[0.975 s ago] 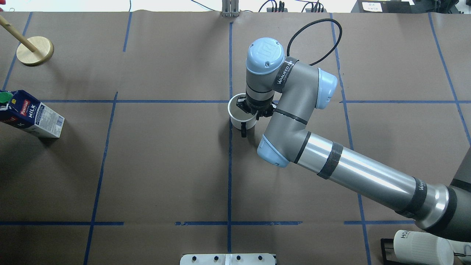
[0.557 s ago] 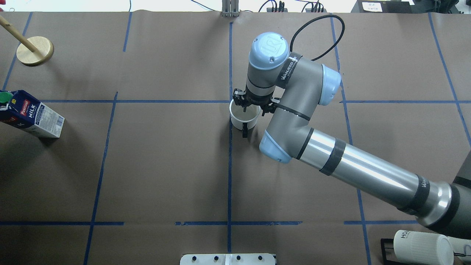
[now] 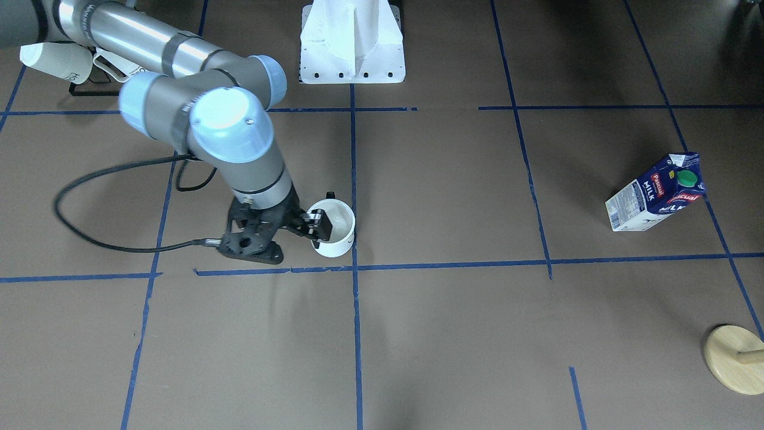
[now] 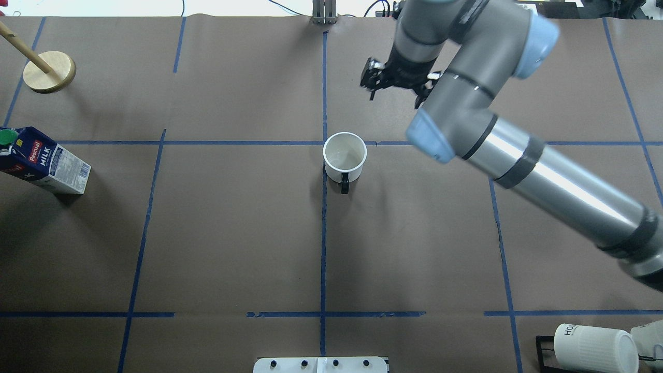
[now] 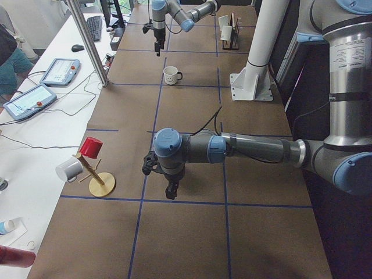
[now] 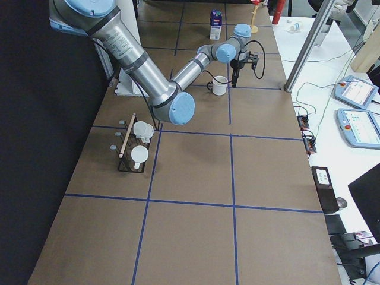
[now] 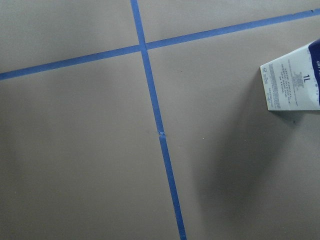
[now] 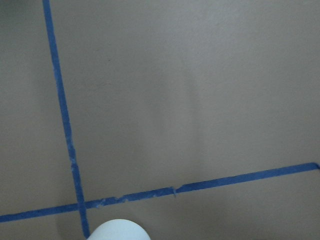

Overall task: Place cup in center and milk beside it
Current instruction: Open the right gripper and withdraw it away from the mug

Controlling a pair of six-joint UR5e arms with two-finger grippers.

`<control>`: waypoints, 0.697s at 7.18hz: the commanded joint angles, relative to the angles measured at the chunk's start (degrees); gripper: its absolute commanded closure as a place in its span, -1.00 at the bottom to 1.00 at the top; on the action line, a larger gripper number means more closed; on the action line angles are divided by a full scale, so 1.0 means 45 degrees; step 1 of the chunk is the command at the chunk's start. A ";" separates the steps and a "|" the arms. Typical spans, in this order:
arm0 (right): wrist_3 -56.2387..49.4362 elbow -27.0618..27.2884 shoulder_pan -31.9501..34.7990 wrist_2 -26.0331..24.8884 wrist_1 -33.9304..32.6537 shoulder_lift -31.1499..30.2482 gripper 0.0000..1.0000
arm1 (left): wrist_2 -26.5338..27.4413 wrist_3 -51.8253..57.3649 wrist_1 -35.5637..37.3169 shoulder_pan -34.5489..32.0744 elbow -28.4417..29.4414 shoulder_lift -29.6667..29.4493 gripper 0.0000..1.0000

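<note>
The white cup (image 4: 344, 158) stands upright at the table's centre tape crossing, with its black handle toward the robot. Its smiley face shows in the exterior left view (image 5: 170, 74). My right gripper (image 4: 394, 85) is open and empty, raised above the table beyond the cup. The front-facing view shows it high beside the cup (image 3: 332, 227). The milk (image 4: 44, 160) stands at the far left edge, and also at the right edge of the left wrist view (image 7: 295, 82). My left gripper (image 5: 171, 189) hangs high over the table; I cannot tell whether it is open or shut.
A wooden mug tree (image 4: 49, 71) stands at the far left corner, behind the milk. A black rack with ribbed white mugs (image 4: 590, 347) stands at the near right. The white robot base (image 3: 352, 42) is at the near middle edge.
My right gripper has let go of the cup's rim, risen and moved away to the far right. The cup stays at the centre crossing. The milk has not moved.
</note>
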 commanded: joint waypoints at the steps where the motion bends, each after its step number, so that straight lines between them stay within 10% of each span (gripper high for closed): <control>1: -0.4177 0.1150 0.2494 0.1436 -0.1104 -0.1851 -1.00 | 0.0134 -0.0017 -0.0282 0.0019 0.0076 -0.0757 -1.00; 5: -1.1562 0.3394 0.6306 0.2631 -0.1085 -0.7217 -1.00 | 0.0076 -0.1027 -0.0166 0.0019 0.0835 -0.1985 -1.00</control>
